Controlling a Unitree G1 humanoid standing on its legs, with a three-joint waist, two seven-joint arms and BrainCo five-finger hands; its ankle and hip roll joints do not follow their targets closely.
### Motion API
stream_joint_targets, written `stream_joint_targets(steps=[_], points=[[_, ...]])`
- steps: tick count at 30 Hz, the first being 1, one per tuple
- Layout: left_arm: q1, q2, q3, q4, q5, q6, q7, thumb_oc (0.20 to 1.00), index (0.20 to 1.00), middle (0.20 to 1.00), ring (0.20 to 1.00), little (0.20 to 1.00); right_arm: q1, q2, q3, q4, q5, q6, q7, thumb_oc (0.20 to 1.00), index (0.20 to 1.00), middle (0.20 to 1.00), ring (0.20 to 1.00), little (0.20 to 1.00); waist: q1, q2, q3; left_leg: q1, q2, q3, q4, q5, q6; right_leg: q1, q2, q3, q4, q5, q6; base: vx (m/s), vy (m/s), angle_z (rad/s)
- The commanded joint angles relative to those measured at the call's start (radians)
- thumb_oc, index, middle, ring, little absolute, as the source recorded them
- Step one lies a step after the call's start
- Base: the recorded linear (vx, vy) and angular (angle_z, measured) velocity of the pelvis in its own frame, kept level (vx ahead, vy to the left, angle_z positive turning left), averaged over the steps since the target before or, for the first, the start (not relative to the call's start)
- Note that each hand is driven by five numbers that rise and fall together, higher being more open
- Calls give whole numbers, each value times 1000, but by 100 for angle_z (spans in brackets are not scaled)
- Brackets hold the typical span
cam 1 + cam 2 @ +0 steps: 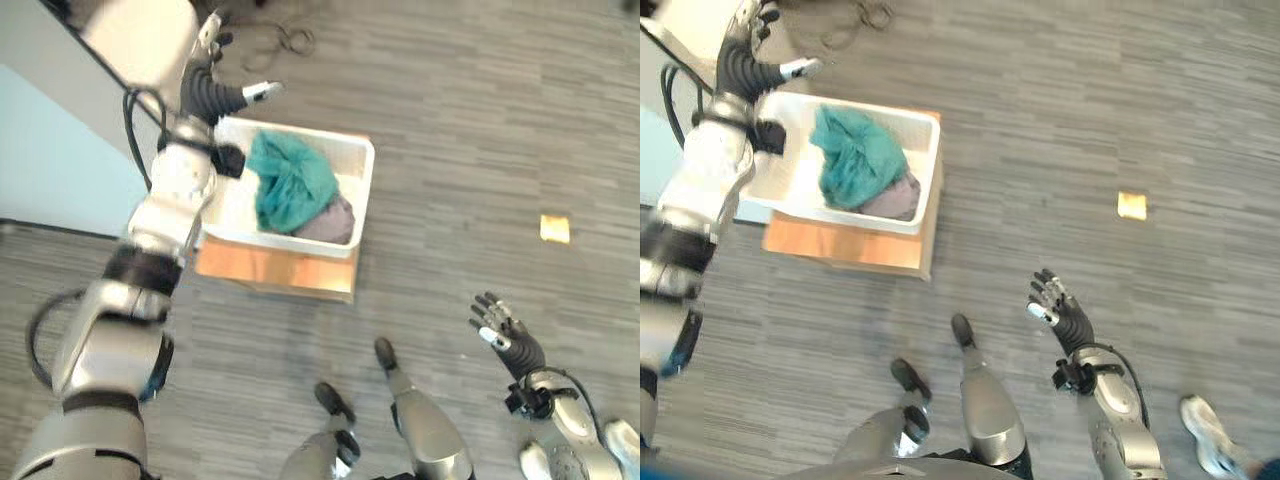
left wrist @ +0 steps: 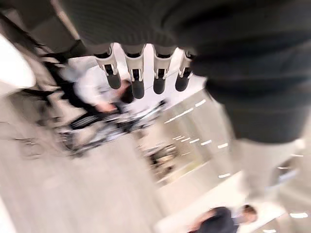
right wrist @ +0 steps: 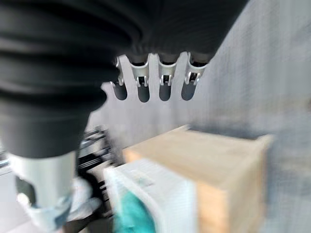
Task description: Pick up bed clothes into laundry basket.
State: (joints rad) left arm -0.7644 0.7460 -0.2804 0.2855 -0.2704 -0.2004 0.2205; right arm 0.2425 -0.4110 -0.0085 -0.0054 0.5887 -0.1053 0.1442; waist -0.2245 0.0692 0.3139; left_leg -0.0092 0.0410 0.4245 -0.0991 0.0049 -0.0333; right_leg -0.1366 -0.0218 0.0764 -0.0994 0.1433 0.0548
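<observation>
Teal cloth [image 1: 291, 180] lies bunched in the white laundry basket [image 1: 362, 183], heaped toward the middle, with a grey-mauve garment [image 1: 330, 220] tucked under its lower side against the basket's near wall. The basket sits on a low wooden crate [image 1: 275, 270], whose top edge shows as a strip along the basket's near side.

The left hand [image 1: 222, 95] hovers above the basket's far left corner, fingers relaxed and apart, holding nothing; its wrist view shows the same straight fingers [image 2: 137, 77] with only the room beyond them. The right hand [image 1: 1058, 305] hangs over bare floor well apart from the crate, fingers spread and empty.

Both pieces look soft, light and limp, so they would likely sag and trail if lifted by 1 corner. A bunched fold near the top of the heap seems the better place to pinch. Judging by how things lie, the clothes are already in the basket. A small yellow scrap [image 1: 555, 228] lies on the floor [image 1: 480, 120], far from the basket.
</observation>
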Motion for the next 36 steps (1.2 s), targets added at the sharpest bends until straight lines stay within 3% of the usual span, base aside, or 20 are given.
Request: stream_joint_targets(steps=[1, 3, 7, 10, 15, 16, 18, 20, 21, 23, 24, 25, 26, 28, 31, 32, 33, 34, 35, 36], points=[[46, 49, 130, 68, 44, -50, 30, 1000, 1000, 1000, 1000, 1000, 54, 10, -13, -13, -54, -47, -4, 1000, 1000, 1000, 1000, 1000, 31, -38, -100, 12, 16, -93, 12, 26, -42, 59, -102, -44, 59, -97, 123, 46, -86, 44], [268, -3, 264, -78, 60, -66, 26, 1000, 1000, 1000, 1000, 1000, 56, 15, -24, -19, -114, -50, -14, 1000, 1000, 1000, 1000, 1000, 65, -44, -120, 35, 15, -116, 12, 25, -40, 97, -107, -63, 62, -112, 117, 48, -65, 36], [719, -254, 435, -300, -11, -56, -55, 1000, 1000, 1000, 1000, 1000, 53, 25, -75, -50, -232, -45, -33, 1000, 1000, 1000, 1000, 1000, 135, -56, -165, 60, 4, -165, 12, 18, -26, 158, -116, -107, 59, -130, 100, 23, -39, 35], [887, -351, 394, -350, -130, -15, -133, 1000, 1000, 1000, 1000, 1000, 16, 54, -60, -43, -211, -41, -51, 1000, 1000, 1000, 1000, 1000, 170, -49, -179, 65, -7, -202, 12, 16, -14, 183, -123, -141, 60, -135, 95, -21, 16, 44], [934, -440, 299, -307, -260, 44, -162, 1000, 1000, 1000, 1000, 1000, -55, 67, 22, -20, -215, -28, -84, 1000, 1000, 1000, 1000, 1000, 237, -56, -178, 66, -31, -288, 22, 15, 5, 215, -153, -240, 127, -169, 94, -6, 42, 61], [919, -445, 282, -303, -236, 53, -149, 1000, 1000, 1000, 1000, 1000, -76, 63, 47, -12, -223, -30, -79, 1000, 1000, 1000, 1000, 1000, 261, -58, -168, 63, -33, -324, 42, 9, 15, 201, -168, -261, 230, -193, 92, -26, 75, 85], [902, -426, 251, -302, -193, 63, -151, 1000, 1000, 1000, 1000, 1000, -101, 66, 75, -8, -225, -25, -82, 1000, 1000, 1000, 1000, 1000, 279, -63, -146, 60, -50, -387, 68, -8, 46, 122, -197, -276, 468, -137, 101, -31, 101, 84], [884, -423, 229, -295, -215, 62, -158, 1000, 1000, 1000, 1000, 1000, -126, 67, 104, -9, -236, -21, -83, 1000, 1000, 1000, 1000, 1000, 275, -51, -117, 86, -58, -454, 60, -9, 75, 35, -195, -218, 680, -67, 99, 26, 43, 175], [899, -398, 233, -303, -169, 59, -163, 1000, 1000, 1000, 1000, 1000, -125, 64, 94, 1, -234, -21, -89, 1000, 1000, 1000, 1000, 1000, 264, -34, -110, 115, -46, -604, 40, 6, 63, -48, -60, -31, 699, -155, 75, 114, -97, 186], [891, -402, 232, -301, -193, 49, -157, 1000, 1000, 1000, 1000, 1000, -122, 59, 86, 6, -216, -27, -92, 1000, 1000, 1000, 1000, 1000, 259, -33, -111, 105, -44, -668, 57, 8, 43, -39, -19, 44, 582, -205, 60, 173, -271, 260], [866, -410, 218, -266, -228, 41, -146, 1000, 1000, 1000, 1000, 1000, -94, 43, 59, 11, -188, -42, -98, 1000, 1000, 1000, 1000, 1000, 230, -58, -120, 56, -85, -870, 107, 12, 15, 40, 88, 377, 331, -254, 67, 130, -475, 307], [863, -391, 226, -266, -207, 33, -134, 1000, 1000, 1000, 1000, 1000, -57, 18, 36, 6, -208, -39, -96, 1000, 1000, 1000, 1000, 1000, 237, -76, -115, 37, -91, -881, 119, 13, 0, 63, 97, 390, 292, -257, 39, 34, -504, 318], [864, -399, 222, -272, -197, 45, -139, 1000, 1000, 1000, 1000, 1000, -48, 20, 28, -2, -194, -34, -97, 1000, 1000, 1000, 1000, 1000, 246, -87, -124, 13, -96, -912, 135, 17, -14, 86, 80, 360, 264, -243, 50, -99, -392, 283], [895, -426, 238, -283, -204, 46, -152, 1000, 1000, 1000, 1000, 1000, -57, 13, 27, -1, -139, -36, -76, 1000, 1000, 1000, 1000, 1000, 256, -98, -133, -18, -89, -960, 132, 44, -32, 124, 68, 313, 196, -217, 27, -105, -371, 242], [931, -455, 252, -305, -215, 52, -151, 1000, 1000, 1000, 1000, 1000, -58, -3, 11, 9, -103, -41, -78, 1000, 1000, 1000, 1000, 1000, 261, -115, -111, -108, -91, -873, 200, 53, -34, 140, 60, 237, 177, -216, 8, -158, -283, 127], [930, -462, 254, -302, -219, 47, -144, 1000, 1000, 1000, 1000, 1000, -62, -18, 5, 2, -109, -38, -78, 1000, 1000, 1000, 1000, 1000, 244, -119, -104, -131, -55, -728, 209, 54, -16, 136, 53, 194, 182, -217, 1, -319, -255, 134], [916, -464, 241, -289, -224, 53, -147, 1000, 1000, 1000, 1000, 1000, -63, -34, 4, -4, -130, -31, -100, 1000, 1000, 1000, 1000, 1000, 210, -143, -99, -117, 9, -459, 274, 3, -8, 133, 18, 99, 172, -203, 4, -263, -186, 170], [916, -463, 242, -289, -224, 53, -147, 1000, 1000, 1000, 1000, 1000, -64, -34, 4, -4, -130, -31, -100, 1000, 1000, 1000, 1000, 1000, 211, -143, -99, -120, 10, -459, 275, 5, -9, 132, 19, 100, 171, -199, 4, -326, -176, 223], [909, -464, 228, -288, -221, 51, -152, 1000, 1000, 1000, 1000, 1000, -53, -20, -7, 1, -116, -35, -116, 1000, 1000, 1000, 1000, 1000, 179, -152, -104, -68, 67, -329, 328, -22, -13, 137, -17, 10, 151, -187, 4, -167, -70, 181], [909, -463, 229, -289, -221, 52, -152, 1000, 1000, 1000, 1000, 1000, -53, -20, -7, 1, -116, -35, -116, 1000, 1000, 1000, 1000, 1000, 177, -152, -106, -72, 67, -331, 327, -18, -14, 135, -17, 7, 149, -184, 3, -231, -96, 198]])
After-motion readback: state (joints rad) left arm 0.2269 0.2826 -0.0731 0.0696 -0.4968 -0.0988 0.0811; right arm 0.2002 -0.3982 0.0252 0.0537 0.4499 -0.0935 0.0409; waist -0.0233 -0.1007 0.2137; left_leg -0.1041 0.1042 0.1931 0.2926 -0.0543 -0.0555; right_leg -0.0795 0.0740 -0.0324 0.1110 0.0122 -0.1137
